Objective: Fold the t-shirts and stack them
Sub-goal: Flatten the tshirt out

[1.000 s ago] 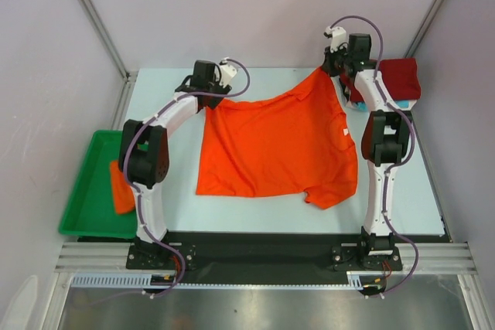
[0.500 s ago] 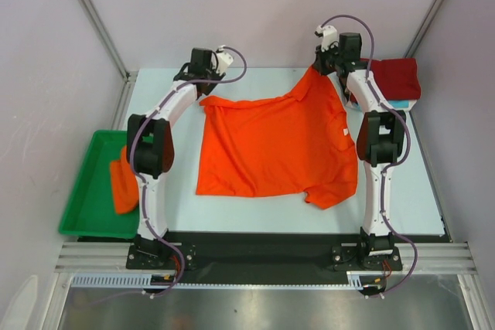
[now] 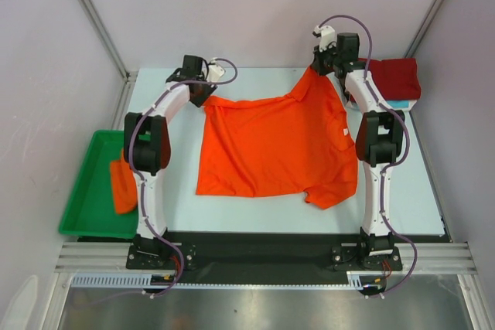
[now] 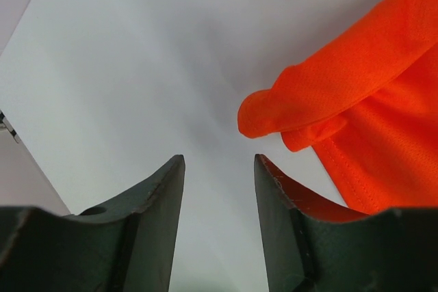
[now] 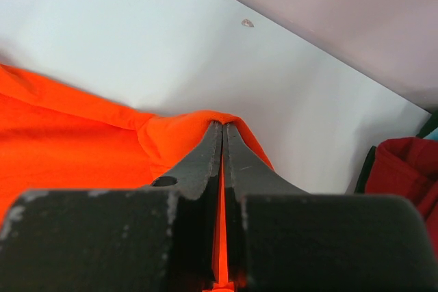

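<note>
The orange t-shirt [image 3: 274, 144] lies spread across the middle of the counter [image 3: 418, 191]. Its far right corner is lifted by the right end effector [image 5: 224, 126], whose fingers pinch the cloth tight. The left end effector [image 4: 219, 165] stands spread and empty just beside the shirt's far left corner, and a dark red t-shirt [image 3: 398, 76] sits at the counter's far right.

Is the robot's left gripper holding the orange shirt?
No, the left gripper is open over the bare white table, and the bright orange cloth t-shirt lies just ahead of it, ungripped.
</note>
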Controlling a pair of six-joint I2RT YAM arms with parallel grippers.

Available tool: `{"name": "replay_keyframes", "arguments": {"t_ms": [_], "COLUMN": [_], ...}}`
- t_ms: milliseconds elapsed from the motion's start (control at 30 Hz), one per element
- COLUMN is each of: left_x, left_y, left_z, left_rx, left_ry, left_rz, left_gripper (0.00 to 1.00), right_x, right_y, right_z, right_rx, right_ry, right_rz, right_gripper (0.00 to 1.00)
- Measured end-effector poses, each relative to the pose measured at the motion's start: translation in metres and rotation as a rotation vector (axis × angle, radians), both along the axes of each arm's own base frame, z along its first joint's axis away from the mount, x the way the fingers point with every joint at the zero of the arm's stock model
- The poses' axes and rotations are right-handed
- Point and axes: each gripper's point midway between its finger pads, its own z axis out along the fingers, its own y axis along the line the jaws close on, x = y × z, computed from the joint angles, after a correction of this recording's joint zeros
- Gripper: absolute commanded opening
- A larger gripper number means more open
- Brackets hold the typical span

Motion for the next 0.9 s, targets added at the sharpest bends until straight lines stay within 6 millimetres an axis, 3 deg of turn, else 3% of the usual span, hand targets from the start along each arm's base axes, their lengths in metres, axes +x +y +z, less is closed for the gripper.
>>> {"name": "replay_keyframes", "arguments": {"t_ms": [133, 333, 733, 900], "left_x": [0.009, 0.001, -0.005, -0.005], "left_y": [-0.006, -0.01, -0.014, -0.014], "left_z": [0.004, -0.007, -0.014, -0.03], "left_rx": [-0.019, -0.035, -0.049, -0.043], "left_ry": [-0.007, 0.042, 0.076, 0.108], "left_rz": [-0.017, -0.038, -0.053, -0.052], "left_gripper": [0.53, 0.37, 0.4, 0.4], "right_x": [0.0, 0.0, 0.0, 0.0], "right_y": [0.003, 0.004, 0.004, 0.004], "right_z": [0.0, -0.001, -0.001, -0.001], "right_rx": [-0.004, -0.012, -0.016, -0.018], "right_ry": [-0.001, -0.002, -0.004, -0.004], "right_rz": [0.0, -0.005, -0.01, -0.012], "right_gripper": [0.0, 0.0, 0.0, 0.0]}}
